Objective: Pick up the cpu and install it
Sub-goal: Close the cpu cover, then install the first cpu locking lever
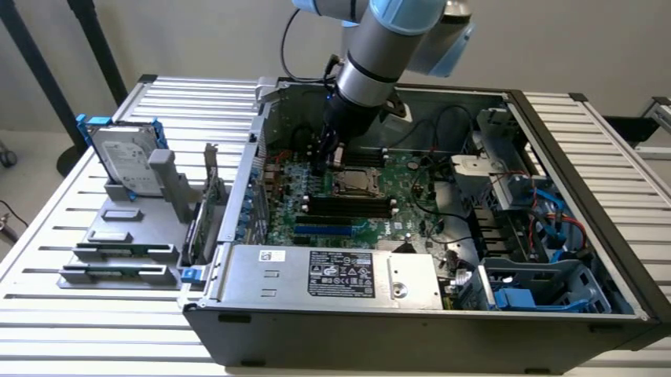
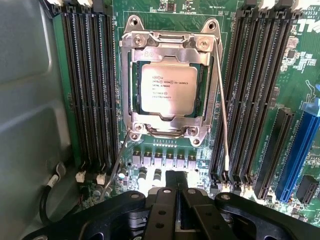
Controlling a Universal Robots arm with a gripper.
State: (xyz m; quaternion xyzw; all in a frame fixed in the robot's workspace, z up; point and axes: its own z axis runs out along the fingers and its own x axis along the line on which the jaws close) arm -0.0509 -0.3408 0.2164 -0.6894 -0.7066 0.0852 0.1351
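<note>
The hand (image 2: 175, 185) hovers low over the board, black fingers pressed together w/ nothing btwn them, so it's empty. The cpu, a small flat square chip w/ a silvery metal top (image 2: 167, 90), lies flat inside the silver metal socket frame (image 2: 170, 47). It's square to the frame, so the placing looks done. The hand is just beside the socket, not touching the chip, which reads as released.

Count:
- one cpu and one socket
- two thin wire levers (image 2: 223, 115), both angled off the frame, prob. not latched
- black memory slots (image 2: 90, 85), looks like four each side, all vacant
- one long blue slot (image 2: 295, 155)

Out on the slatted metal counter (image 1: 42, 259), one silver hard drive w/ blue rails (image 1: 124, 161) stands upright in a grey rack (image 1: 173, 196), well apart from the work.
</note>
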